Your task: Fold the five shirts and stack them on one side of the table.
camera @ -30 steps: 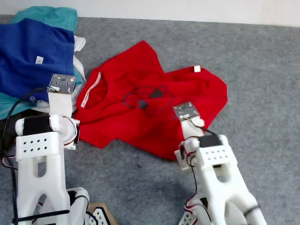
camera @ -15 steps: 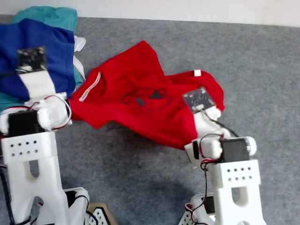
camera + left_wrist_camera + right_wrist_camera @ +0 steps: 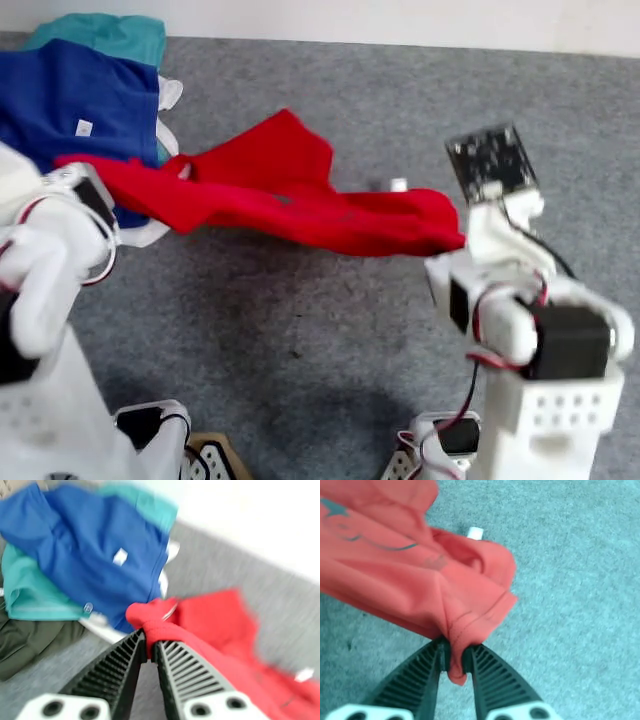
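Observation:
A red shirt (image 3: 290, 195) hangs stretched above the grey table between both arms. My left gripper (image 3: 149, 647) is shut on its left edge, close to the pile of other shirts. My right gripper (image 3: 454, 659) is shut on a bunched hem of the red shirt (image 3: 395, 575) at its right end. In the high view the left arm (image 3: 50, 260) stands raised at the left and the right arm (image 3: 510, 290) at the right, with the cloth sagging between them. The red shirt (image 3: 220, 640) trails away from the left jaws.
A heap of unfolded shirts lies at the back left: a blue one (image 3: 70, 100) on top, a teal one (image 3: 100, 32) under it, white cloth (image 3: 168, 95) at its edge, and dark cloth (image 3: 30, 647). Bare grey table (image 3: 330, 330) spreads under the red shirt.
Both arms have risen and spread apart, lifting the red shirt off the table. It went from lying flat and crumpled to hanging stretched between the two grippers.

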You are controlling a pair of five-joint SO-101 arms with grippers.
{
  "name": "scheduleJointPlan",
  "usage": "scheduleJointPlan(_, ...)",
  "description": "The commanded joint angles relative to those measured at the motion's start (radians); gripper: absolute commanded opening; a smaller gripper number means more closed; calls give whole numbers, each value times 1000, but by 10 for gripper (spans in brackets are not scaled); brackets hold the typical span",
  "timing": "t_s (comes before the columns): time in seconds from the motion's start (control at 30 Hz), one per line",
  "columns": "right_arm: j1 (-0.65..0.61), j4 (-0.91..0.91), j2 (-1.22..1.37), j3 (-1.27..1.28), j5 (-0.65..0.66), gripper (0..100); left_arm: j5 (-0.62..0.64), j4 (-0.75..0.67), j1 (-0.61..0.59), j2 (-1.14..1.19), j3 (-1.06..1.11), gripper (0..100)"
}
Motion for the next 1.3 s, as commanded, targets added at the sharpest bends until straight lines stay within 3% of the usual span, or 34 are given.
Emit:
scheduleJointPlan(0.0,12,7,45,-197,-11,5,107,0,15,-24,-145,6)
scheduleJointPlan(0.13,12,12,41,-383,-8,5,140,0,5,-24,-245,6)
scheduleJointPlan(0.3,8,10,36,-449,-6,5,141,0,-113,-24,-357,6)
scheduleJointPlan(0.37,-38,8,38,-453,-6,6,198,0,-153,-24,-372,6)
scheduleJointPlan(0.53,-153,8,39,-446,-6,6,322,2,-219,-16,-371,6)
scheduleJointPlan(0.73,-90,-15,130,-395,-8,6,321,-58,-213,-13,-220,8)
scheduleJointPlan(0.97,22,-274,302,-252,-14,6,238,-272,-38,127,71,7)
scheduleJointPlan(1.13,38,-518,420,-194,-15,6,218,-433,102,297,97,7)
scheduleJointPlan(1.27,59,-705,542,-197,-23,6,222,-644,194,440,96,7)
